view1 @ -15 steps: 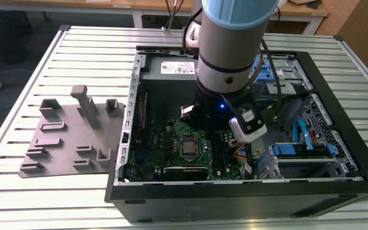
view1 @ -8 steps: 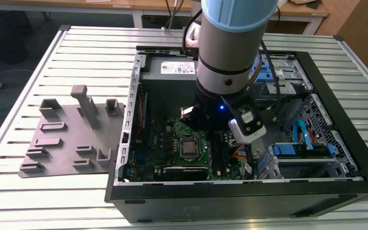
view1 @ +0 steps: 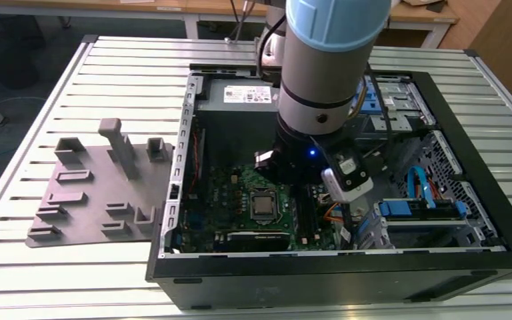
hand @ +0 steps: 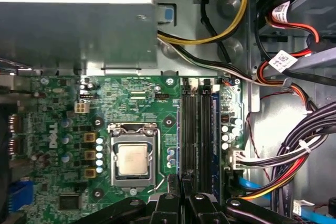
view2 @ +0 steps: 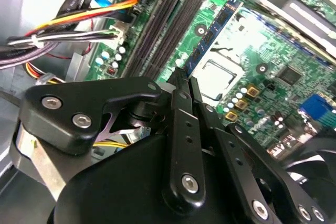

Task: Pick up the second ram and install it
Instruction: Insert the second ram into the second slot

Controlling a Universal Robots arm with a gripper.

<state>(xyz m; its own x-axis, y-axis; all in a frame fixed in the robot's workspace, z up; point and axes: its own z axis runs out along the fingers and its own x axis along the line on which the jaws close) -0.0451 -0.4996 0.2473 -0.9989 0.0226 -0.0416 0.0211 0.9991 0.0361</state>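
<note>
A: How is the arm posed?

B: The grey-and-blue robot arm [view1: 327,80] reaches straight down into the open black computer case [view1: 345,267], its black gripper [view2: 184,80] just above the green motherboard [hand: 131,103].

A: And the fingers?

B: Pressed nearly together, pinching the end of the second ram [view2: 212,38], a thin blue-green memory stick.

A: Where does it sit from the gripper?

B: It runs forward from the fingertips, edge-on, between the long black slots [view2: 157,35] and the silver processor socket [view2: 220,74].

The end effector [hand: 181,184] hangs over the black memory slots [hand: 195,129] beside the processor socket [hand: 132,158].
</note>
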